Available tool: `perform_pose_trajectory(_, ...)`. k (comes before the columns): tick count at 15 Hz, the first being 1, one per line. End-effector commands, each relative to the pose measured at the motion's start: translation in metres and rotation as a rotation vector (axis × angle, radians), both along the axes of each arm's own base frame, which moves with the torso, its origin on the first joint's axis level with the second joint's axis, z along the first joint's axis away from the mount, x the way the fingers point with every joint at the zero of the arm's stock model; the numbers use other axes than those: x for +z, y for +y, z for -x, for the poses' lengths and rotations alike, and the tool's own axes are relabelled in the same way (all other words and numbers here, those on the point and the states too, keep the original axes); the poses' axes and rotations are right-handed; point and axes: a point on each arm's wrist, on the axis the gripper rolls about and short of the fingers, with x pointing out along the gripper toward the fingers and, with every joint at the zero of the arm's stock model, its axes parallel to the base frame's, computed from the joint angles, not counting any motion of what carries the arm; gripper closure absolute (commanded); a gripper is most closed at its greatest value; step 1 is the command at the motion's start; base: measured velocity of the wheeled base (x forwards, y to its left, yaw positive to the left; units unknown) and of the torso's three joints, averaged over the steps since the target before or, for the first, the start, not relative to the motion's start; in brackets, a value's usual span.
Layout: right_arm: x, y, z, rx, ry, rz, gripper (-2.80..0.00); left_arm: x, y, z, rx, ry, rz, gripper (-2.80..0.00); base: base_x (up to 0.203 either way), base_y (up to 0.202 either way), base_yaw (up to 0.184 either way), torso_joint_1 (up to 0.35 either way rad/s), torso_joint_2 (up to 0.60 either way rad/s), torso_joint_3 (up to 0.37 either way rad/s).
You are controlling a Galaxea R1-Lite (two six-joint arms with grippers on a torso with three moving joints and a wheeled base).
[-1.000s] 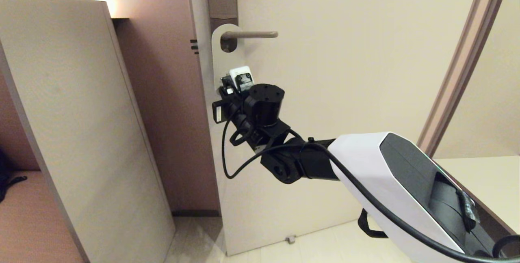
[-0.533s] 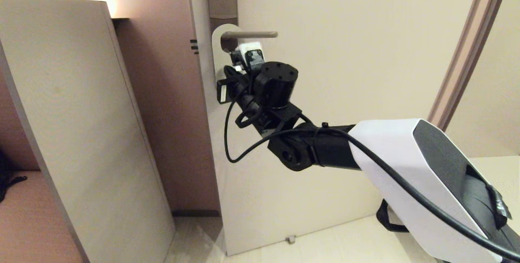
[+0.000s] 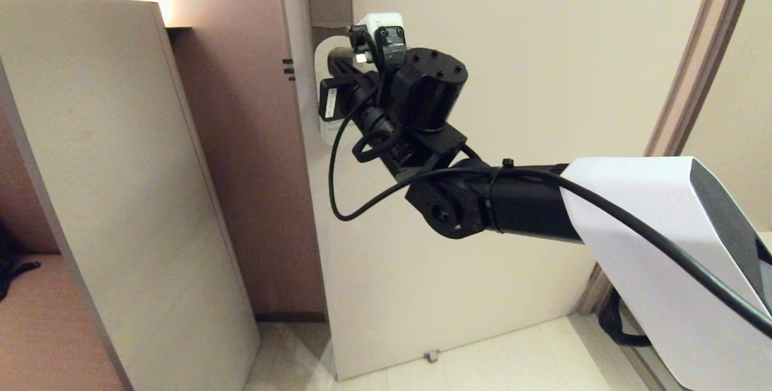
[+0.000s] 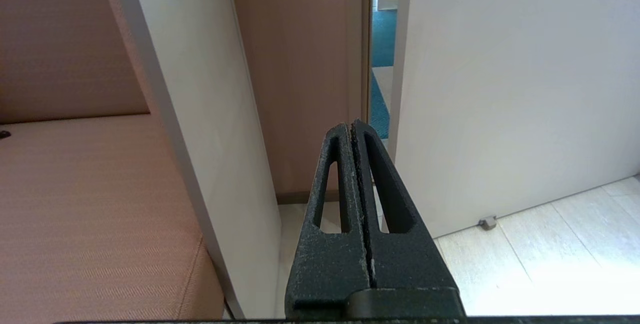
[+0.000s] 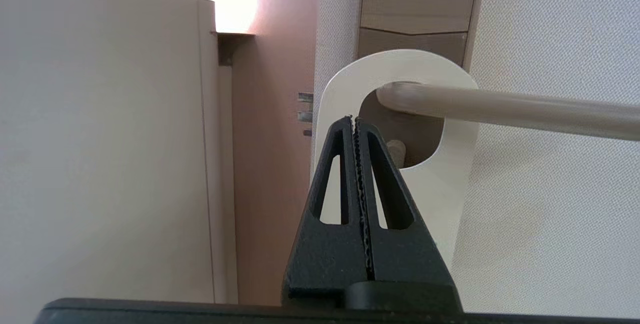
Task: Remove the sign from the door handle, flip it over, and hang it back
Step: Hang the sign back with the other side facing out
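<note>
A white sign (image 5: 450, 179) hangs by its loop on the beige door handle (image 5: 525, 109). My right gripper (image 5: 354, 120) is raised in front of the sign, and its shut tips stand over the loop's left side, beside the handle's base. Nothing shows between its jaws. In the head view the right arm covers the handle, and only the sign's left edge (image 3: 321, 59) shows beside the gripper (image 3: 338, 66). My left gripper (image 4: 353, 124) is shut and empty. It sits low and faces the gap by the door's edge, outside the head view.
The cream door (image 3: 512, 77) stands ajar, with a small door stop (image 4: 487, 222) at its foot. A tall beige panel (image 3: 108, 168) stands to the left with a brown upholstered seat (image 4: 75, 189) beside it. A door frame (image 3: 687, 89) runs along the right.
My right arm has risen from below the handle to handle height, and it now covers the handle in the head view. The gripper stayed shut. The sign still hangs.
</note>
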Motion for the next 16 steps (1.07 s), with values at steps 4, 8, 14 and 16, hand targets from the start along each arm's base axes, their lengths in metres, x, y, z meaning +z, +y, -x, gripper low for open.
perform_pose_trajectory(4,-0.027,0.009,-0.008,-0.001,0.031,0.033,0.0,0.0,0.0,0.0,0.0,0.002,0.001,0.0,0.0,0.0,0.0,0.0,0.0,0.0)
perform_pose_trajectory(8,-0.052,0.016,-0.016,-0.002,0.058,0.057,0.0,0.0,0.0,0.0,0.0,0.002,0.0,0.0,0.0,0.0,0.0,0.0,0.0,0.0)
perform_pose_trajectory(14,-0.075,0.021,-0.022,-0.007,0.073,0.074,0.0,0.0,0.0,0.0,0.0,0.002,0.001,0.0,0.0,0.0,0.0,0.0,0.0,0.0)
perform_pose_trajectory(16,-0.082,0.022,-0.024,-0.006,0.083,0.081,0.0,0.0,0.0,0.0,0.0,0.002,0.001,0.0,0.0,0.0,0.0,0.0,0.0,0.0)
